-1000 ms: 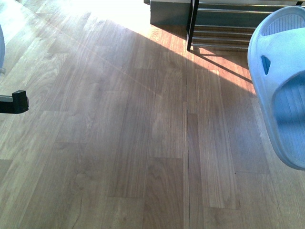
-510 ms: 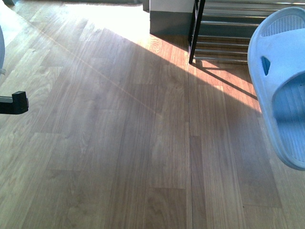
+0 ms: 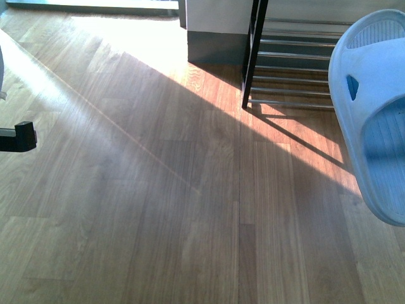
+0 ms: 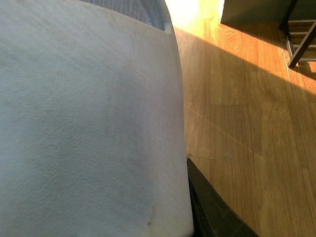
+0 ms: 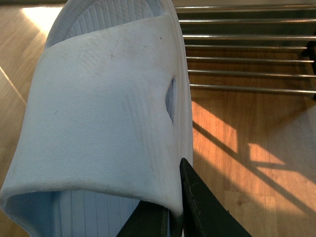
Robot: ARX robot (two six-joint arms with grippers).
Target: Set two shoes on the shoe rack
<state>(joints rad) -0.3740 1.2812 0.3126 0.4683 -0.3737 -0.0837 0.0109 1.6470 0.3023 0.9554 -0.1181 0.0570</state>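
slides (image 5: pixel 108 98) (pale blue) clamped in each tool (image 5: pixel 173 212), rack (image 3: pixel 291 69) ahead.

Brown wood-plank floor (image 3: pixel 158 209) lies mostly shaded; a bright sunlit band crosses it below the grey-based wall (image 3: pixel 215 38).

We find no readable text, label, brand, number or sign anywhere: none on the pale blue slide (image 5: pixel 108 108), none on the shoe rack (image 3: pixel 291 63), and none on the wooden floor (image 3: pixel 158 209).
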